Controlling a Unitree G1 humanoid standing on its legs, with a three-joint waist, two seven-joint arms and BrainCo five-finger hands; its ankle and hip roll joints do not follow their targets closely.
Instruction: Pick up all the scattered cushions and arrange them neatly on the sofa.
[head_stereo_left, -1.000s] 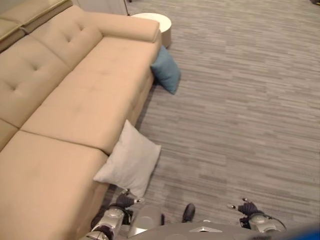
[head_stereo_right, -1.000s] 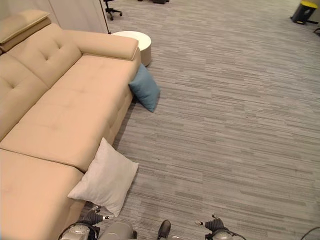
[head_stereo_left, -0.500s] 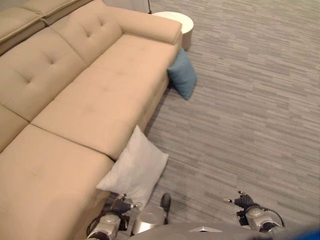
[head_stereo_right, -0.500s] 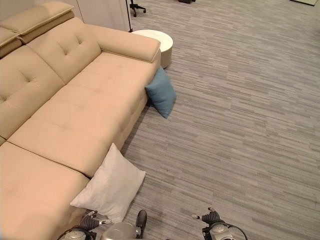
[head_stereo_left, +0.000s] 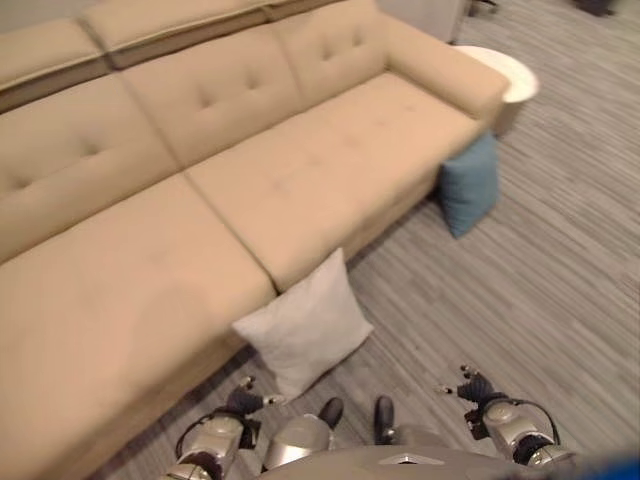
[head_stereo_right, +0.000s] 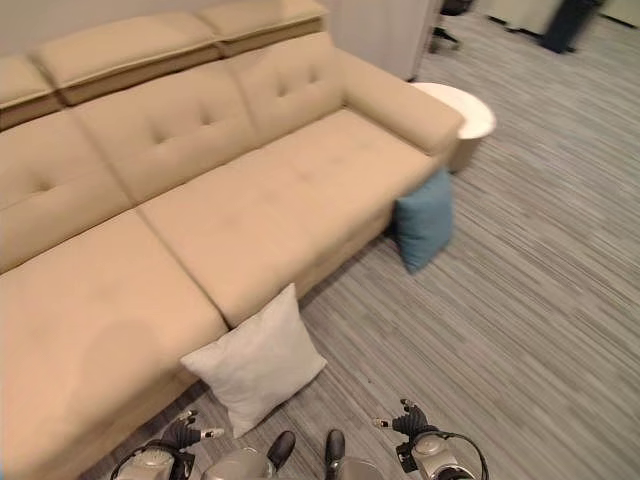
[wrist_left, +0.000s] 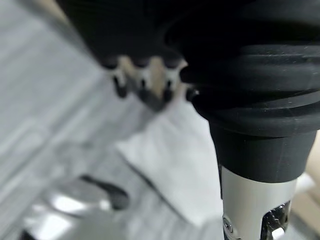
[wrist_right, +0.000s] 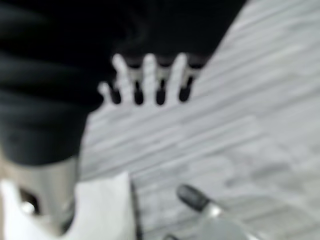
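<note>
I see my left hand (head_stereo_left: 243, 402) at 7 o'clock and right hand (head_stereo_left: 473, 388) at 5, both relaxed, empty. White cushion (head_stereo_left: 305, 324) leans on the sofa (head_stereo_left: 250, 170) front; blue cushion (head_stereo_left: 469, 184) at 2, round table (head_stereo_left: 503, 78) beyond.

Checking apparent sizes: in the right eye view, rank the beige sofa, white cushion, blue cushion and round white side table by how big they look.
1. Beige sofa
2. White cushion
3. Blue cushion and round white side table: alike, the table partly hidden.

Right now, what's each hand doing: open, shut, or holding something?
Left hand: open, empty, hanging just short of the white cushion.
Right hand: open, empty, over the carpet.
</note>
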